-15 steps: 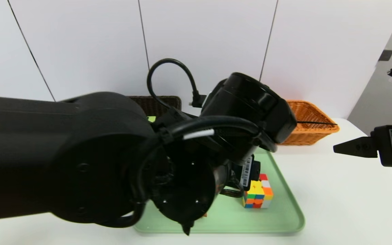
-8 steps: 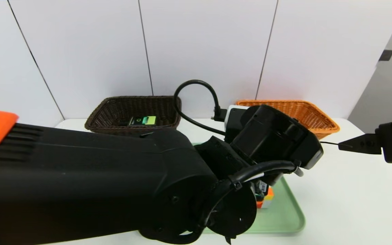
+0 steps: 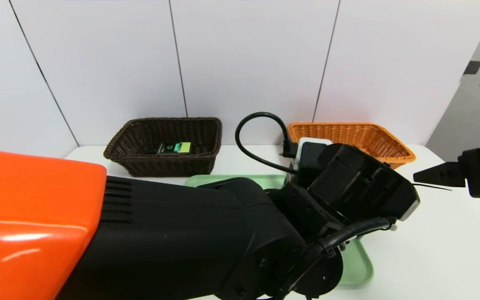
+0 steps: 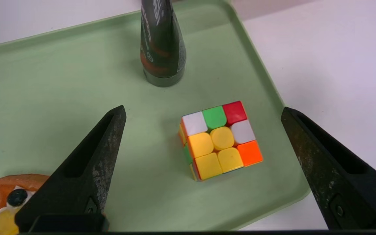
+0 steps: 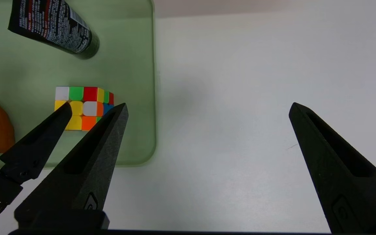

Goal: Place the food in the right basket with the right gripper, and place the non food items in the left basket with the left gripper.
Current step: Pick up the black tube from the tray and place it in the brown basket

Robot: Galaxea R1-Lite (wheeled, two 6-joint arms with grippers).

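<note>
Your left gripper (image 4: 204, 117) hangs over the green tray (image 4: 44, 81) with its jaws spread wide and empty, the puzzle cube (image 4: 220, 140) framed between them near the tray's right edge. The black tube (image 4: 162, 49) stands beyond it; the pizza slice (image 4: 3, 195) lies at the tray's near left corner. The green-labelled bottle (image 3: 175, 147) already rests in the dark basket (image 3: 206, 125). Your right gripper (image 5: 207, 111) waits fully open and empty above bare tabletop. I judge the cube is next: lower, straddle it squarely, then close.
</note>
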